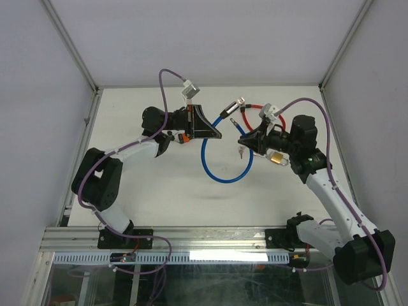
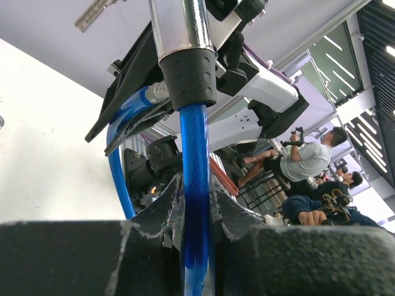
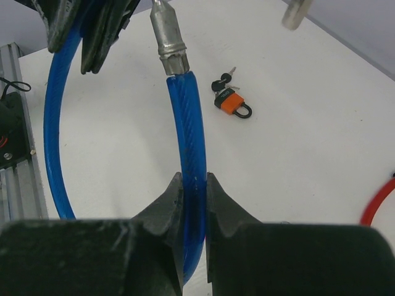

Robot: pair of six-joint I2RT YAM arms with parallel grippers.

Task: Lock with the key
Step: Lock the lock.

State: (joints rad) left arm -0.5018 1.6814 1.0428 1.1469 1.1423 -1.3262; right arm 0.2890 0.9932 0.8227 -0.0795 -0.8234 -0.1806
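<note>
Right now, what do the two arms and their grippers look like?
The left arm and right arm: white links, black joints, a purple cable looping along each. The left gripper and right gripper: black, wedge-shaped, with two scuffed dark fingers.

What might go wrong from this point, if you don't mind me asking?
1. Both arms' jaws are shut on the translucent blue cable, leaving none free for the keys by the small orange padlock.
2. Releasing one end may let the curved cable spring and snag the red cable.
</note>
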